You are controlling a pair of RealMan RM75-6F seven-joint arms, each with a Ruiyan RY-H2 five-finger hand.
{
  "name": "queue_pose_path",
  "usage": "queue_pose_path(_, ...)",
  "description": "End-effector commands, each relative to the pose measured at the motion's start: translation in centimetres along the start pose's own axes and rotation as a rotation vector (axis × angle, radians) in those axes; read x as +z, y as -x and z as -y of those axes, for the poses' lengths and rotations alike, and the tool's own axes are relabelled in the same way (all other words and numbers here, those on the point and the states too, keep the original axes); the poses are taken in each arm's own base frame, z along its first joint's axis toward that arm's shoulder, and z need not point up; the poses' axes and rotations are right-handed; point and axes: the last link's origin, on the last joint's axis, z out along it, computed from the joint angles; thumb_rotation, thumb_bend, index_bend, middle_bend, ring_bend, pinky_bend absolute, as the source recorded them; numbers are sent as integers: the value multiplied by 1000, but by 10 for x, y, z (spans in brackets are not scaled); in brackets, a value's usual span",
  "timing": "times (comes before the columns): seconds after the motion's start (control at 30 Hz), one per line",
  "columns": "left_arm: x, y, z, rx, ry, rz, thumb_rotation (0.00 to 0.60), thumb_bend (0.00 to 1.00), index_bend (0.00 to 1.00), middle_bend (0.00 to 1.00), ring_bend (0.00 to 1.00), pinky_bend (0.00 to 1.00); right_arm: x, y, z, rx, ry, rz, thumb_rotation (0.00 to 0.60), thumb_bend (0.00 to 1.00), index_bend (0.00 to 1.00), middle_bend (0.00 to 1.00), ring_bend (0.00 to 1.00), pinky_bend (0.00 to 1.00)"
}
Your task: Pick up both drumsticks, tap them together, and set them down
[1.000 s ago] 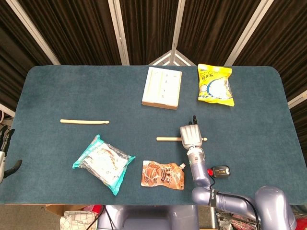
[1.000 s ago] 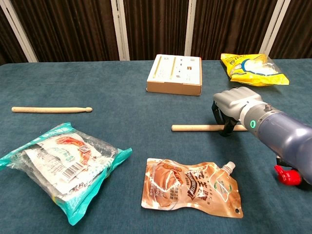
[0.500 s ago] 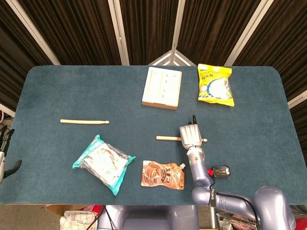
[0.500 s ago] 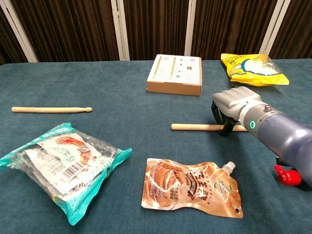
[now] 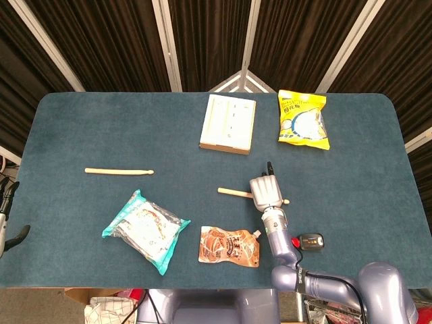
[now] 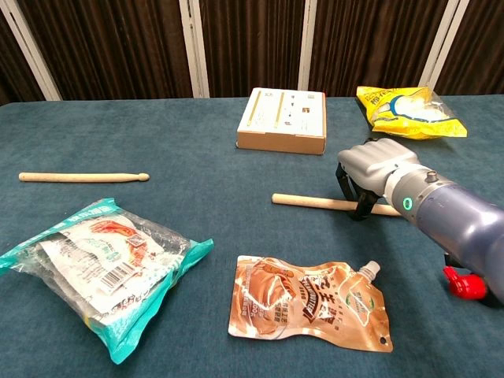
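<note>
Fingers [image 6: 352, 191] of the right hand [image 6: 376, 175] curl down over the near drumstick [image 6: 309, 201], wrapped around it near its thin end; stick looks gripped, tilted slightly, its free end pointing away to the robot's left. Whether it is off the surface [image 5: 101, 128] cannot be told. In the head view the same right hand [image 5: 266, 191] sits over the stick [image 5: 233, 193], palm down, a short bit of wood poking out on the far side of the fingers.

Left hand [image 5: 8, 209] only shows as a sliver at the edge of the head view, well apart from everything; cannot tell how its fingers lie.

Second drumstick [image 6: 83, 176] lies flat on the surface, well to the left of the fingers, untouched. Also seen in the head view [image 5: 119, 171].

Brown pouch [image 6: 309, 303] lies near, below the fingers toward the robot. Clear snack bag [image 6: 98, 269] with teal edges sits further left of that. Flat box [image 6: 282, 120] is beyond the fingers, yellow bag [image 6: 407, 111] beyond and to the right. Small black and red gadget [image 5: 310, 241] sits beside the right forearm.
</note>
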Motion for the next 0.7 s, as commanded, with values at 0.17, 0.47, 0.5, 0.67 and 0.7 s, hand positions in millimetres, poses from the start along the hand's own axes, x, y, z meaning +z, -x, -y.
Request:
queue_pose_path(0.17,0,0,0,1,3,1,600,337,41,0,0,0,-3,-4,-1,-15,-42,-22,600,397,676,620,330,0)
queue_pose_path(0.47,6,-5,1,18,32,-47,600,337,58,0,0,0,-14,-35,-12,125,-99,-79,600,397,679,620,330,0)
queue_pose_path(0.5,9,-5,1,22,35,-45,600,337,60,2,0,0,-15,-42,-15,162,-105,-85,600,397,679,620,330,0)
queue_pose_path(0.67,37,-8,6,32,34,24,600,337,68,24,0,8,-20,-79,-38,257,-129,-152,600,397,679,621,330,0)
queue_pose_path(0.7,41,-9,5,30,36,36,600,337,70,29,0,8,-21,-83,-41,263,-131,-163,600,397,680,622,330,0)
